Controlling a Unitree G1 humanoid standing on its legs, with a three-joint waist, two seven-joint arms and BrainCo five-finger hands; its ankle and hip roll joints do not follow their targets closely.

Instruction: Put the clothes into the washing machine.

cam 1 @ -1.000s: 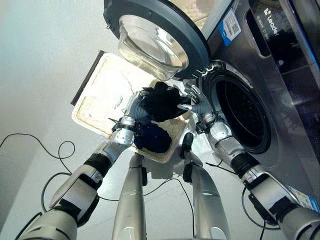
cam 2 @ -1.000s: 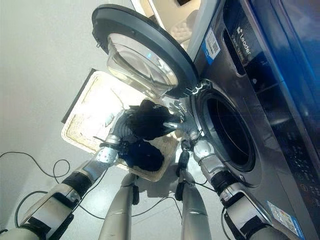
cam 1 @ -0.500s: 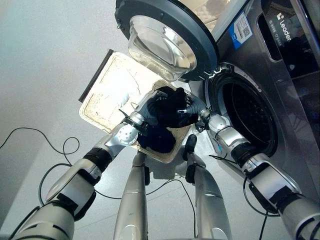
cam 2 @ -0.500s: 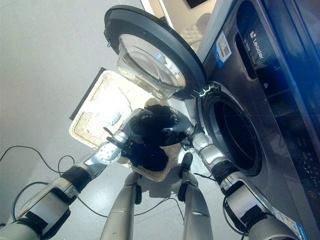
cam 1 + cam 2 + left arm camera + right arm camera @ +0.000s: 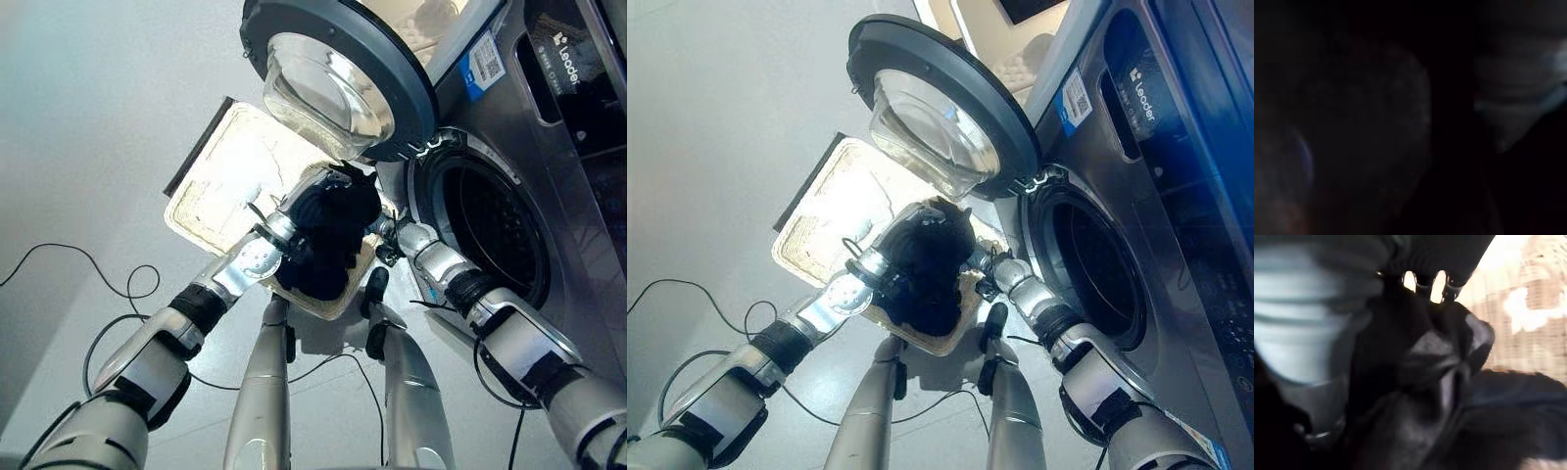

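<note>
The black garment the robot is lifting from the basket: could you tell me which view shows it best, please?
The left eye view: the black garment shows whole, bunched over the basket beside the open washing machine door. The right eye view shows much the same. The right wrist view shows close dark folds; the left wrist view is nearly black.

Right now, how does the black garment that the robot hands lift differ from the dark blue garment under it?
The black bunched garment hangs raised above the pale woven rectangular basket, while the dark blue crumpled garment lies inside it at its near end. The black garment is between the left robot hand and the right robot hand; neither is seen touching the blue one. Both are dark, soft and still outside the grey washing machine's open drum.
</note>
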